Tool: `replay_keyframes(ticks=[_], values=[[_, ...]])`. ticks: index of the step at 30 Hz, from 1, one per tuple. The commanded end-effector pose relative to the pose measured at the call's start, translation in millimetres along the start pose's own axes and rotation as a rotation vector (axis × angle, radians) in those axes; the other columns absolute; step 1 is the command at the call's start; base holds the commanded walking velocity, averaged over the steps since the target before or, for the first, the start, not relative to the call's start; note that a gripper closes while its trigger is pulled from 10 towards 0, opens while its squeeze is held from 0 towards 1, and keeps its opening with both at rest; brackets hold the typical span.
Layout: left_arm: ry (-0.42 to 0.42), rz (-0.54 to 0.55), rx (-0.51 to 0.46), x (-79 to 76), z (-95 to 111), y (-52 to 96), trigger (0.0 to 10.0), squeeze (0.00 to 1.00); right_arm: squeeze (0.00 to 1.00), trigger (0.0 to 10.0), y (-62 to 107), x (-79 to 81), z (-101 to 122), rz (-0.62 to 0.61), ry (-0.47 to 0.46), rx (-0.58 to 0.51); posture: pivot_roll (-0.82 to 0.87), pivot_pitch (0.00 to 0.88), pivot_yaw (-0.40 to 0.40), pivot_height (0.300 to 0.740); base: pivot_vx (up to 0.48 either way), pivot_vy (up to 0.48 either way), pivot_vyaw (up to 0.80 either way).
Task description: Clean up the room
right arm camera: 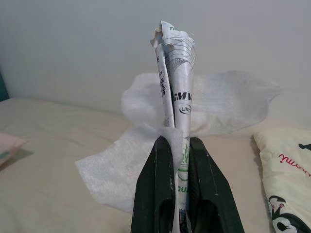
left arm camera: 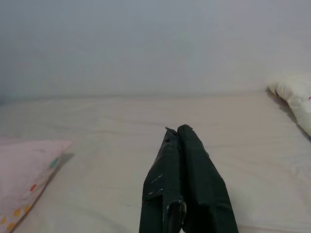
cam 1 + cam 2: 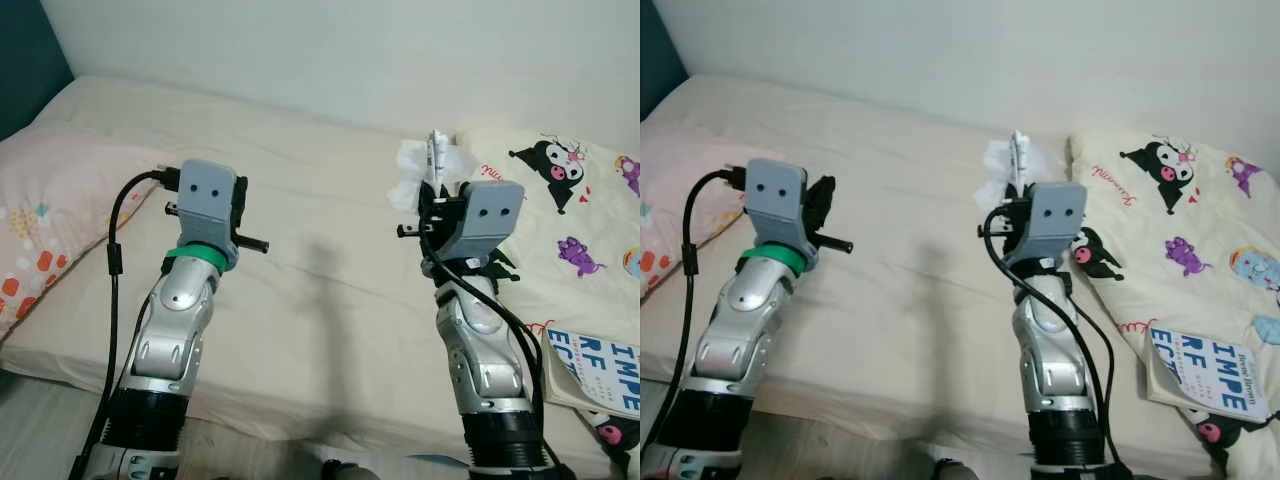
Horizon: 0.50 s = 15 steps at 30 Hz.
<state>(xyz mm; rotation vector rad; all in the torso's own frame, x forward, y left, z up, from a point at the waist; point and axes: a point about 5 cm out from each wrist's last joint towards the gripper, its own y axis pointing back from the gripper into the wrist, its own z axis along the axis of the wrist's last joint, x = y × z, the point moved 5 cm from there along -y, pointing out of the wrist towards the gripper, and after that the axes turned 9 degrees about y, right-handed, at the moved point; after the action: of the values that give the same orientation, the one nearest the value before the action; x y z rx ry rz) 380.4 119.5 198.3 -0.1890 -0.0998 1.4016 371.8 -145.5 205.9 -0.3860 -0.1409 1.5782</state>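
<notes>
A crumpled printed wrapper (image 1: 176,73) and a white tissue (image 1: 228,102) are being held together above the bed, pinched between the two black fingers (image 1: 154,194) of the right gripper (image 1: 179,145), whose fingers are pressing in on the bundle from both sides. The wrapper is standing upright out of the grip, its lettering partly legible, while the tissue is spreading out behind and below it. The right gripper (image 3: 437,195) is hovering over the cream sheet of the bed (image 3: 310,300), near the edge of a cartoon-printed quilt (image 3: 575,200) lying to the robot's right. A book (image 3: 595,370) with large blue lettering is resting on that quilt, near the bed's front edge. The left gripper (image 2: 179,141) is hanging raised over the sheet, well apart from the right, its fingers lying pressed together on nothing. A pink pillow (image 3: 50,220) with coloured spots is sitting at the bed's left end, by the dark teal headboard
</notes>
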Motion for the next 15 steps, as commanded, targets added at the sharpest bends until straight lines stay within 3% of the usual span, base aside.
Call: replay_keyframes(ticks=[1, 7, 15], values=[[0.011, 0.002, 0.014, -0.5, -6.1, 0.5, 10.0, 0.0, 0.0, 10.0, -1.2, -0.3, -1.5, -0.004, 0.0, 0.004, -0.02, 0.034, -0.004, 0.726, 0.0, 0.0, 0.0], [0.013, 0.001, 0.021, -1.8, -9.2, 1.9, 10.0, 0.0, 0.0, 10.0, 0.4, -2.3, -3.1, -0.02, 0.01, 0.011, -0.03, 0.036, -0.004, 0.726, 0.0, 0.0, 0.0], [0.014, -0.002, 0.026, -2.6, -10.6, 3.5, 10.0, 0.0, 0.0, 10.0, 0.7, -0.5, -3.8, -0.029, 0.008, 0.017, -0.02, 0.041, -0.001, 0.726, -0.27, 0.0, 0.0]])
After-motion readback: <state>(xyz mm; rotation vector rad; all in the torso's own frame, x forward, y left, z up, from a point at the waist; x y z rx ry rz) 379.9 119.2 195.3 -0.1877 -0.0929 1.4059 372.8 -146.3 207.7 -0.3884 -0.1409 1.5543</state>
